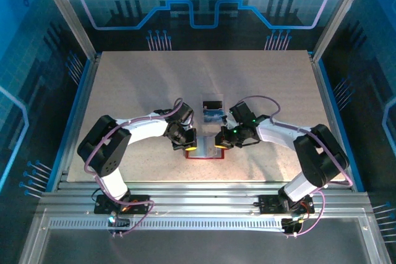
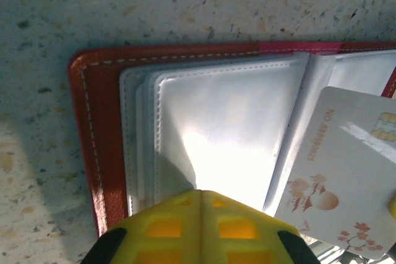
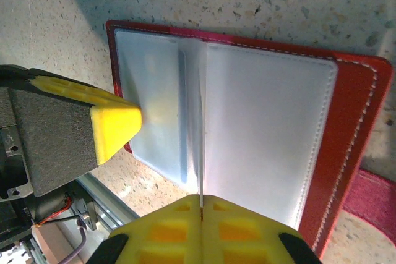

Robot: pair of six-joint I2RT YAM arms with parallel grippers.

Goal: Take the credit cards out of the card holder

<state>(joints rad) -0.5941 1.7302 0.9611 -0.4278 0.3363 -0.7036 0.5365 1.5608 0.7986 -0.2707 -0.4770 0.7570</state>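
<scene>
The red card holder (image 1: 205, 153) lies open on the table between both grippers, its clear pockets (image 2: 229, 134) facing up. My left gripper (image 2: 201, 191) is shut with nothing in it, its tips pressing on the left pocket page. A pale credit card (image 2: 346, 177) with pinkish markings and a chip sticks out tilted from the middle of the holder. In the right wrist view this card (image 3: 201, 140) shows edge-on, and my right gripper (image 3: 202, 197) is shut on it. The left gripper's yellow finger (image 3: 114, 125) rests on the left page.
A small clear tray (image 1: 213, 114) holding a blue card and a dark one sits just behind the holder. The holder's red snap tab (image 3: 371, 196) lies on the table at its right. The metal rail (image 3: 105, 211) of the table's near edge runs close below.
</scene>
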